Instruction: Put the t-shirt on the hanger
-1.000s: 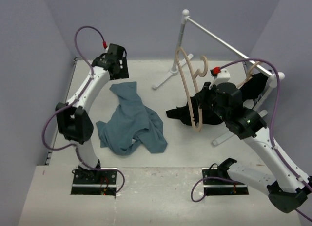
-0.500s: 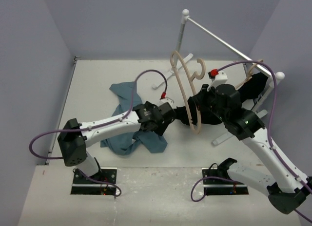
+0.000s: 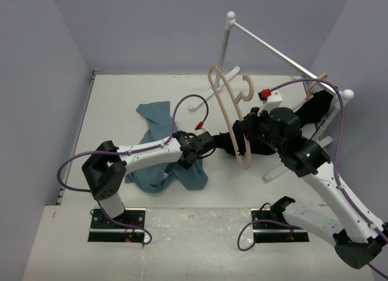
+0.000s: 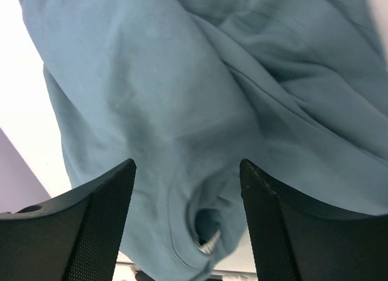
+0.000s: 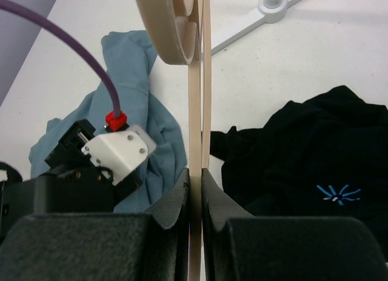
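Observation:
The blue t-shirt (image 3: 159, 152) lies crumpled on the white table, left of centre. My left gripper (image 3: 194, 157) is open just above the shirt's right edge. In the left wrist view the shirt (image 4: 182, 93) fills the frame, and its collar opening (image 4: 205, 228) lies between the open fingers of the left gripper (image 4: 188, 220). My right gripper (image 3: 245, 135) is shut on the pale wooden hanger (image 3: 225, 108) and holds it upright above the table. In the right wrist view the right gripper (image 5: 195, 187) pinches the hanger's thin bar (image 5: 195, 111).
A black garment (image 3: 270, 145) lies on the table under the right arm and shows in the right wrist view (image 5: 303, 166). A white clothes rack (image 3: 273, 48) stands at the back right. A second wooden hanger (image 3: 312, 90) hangs on it.
My left arm has swung from the table's back left down and right, over the blue shirt's right edge. The hanger's top has shifted slightly left in my right gripper.

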`<state>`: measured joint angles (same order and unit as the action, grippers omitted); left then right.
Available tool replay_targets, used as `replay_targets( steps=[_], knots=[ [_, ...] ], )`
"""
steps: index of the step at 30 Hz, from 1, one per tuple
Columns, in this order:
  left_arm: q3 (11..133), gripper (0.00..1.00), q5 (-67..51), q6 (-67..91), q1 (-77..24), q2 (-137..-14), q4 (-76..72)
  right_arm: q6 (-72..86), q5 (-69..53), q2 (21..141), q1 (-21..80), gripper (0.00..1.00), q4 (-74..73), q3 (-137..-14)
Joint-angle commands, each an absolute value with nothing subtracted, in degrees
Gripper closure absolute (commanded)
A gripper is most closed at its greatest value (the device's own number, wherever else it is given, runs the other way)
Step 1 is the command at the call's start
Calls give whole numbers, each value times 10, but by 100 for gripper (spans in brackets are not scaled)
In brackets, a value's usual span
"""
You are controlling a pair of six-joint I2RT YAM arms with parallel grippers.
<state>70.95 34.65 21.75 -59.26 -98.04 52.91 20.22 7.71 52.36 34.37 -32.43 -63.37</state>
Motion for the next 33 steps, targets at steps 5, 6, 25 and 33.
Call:
replay_targets(
  steps=[5,6,25,33],
  knots=[
    [690,39,337,183,-564,-961,474,184,77,523,336,100,-296,-636],
    [690,45,336,183,-562,-959,474,185,74,524,335,100,-296,-638],
    [722,100,308,198,-492,-946,407,251,38,428,335,100,-362,-552],
    [772,100,294,204,-466,-959,385,295,-178,296,336,100,-388,-438]
  ],
)
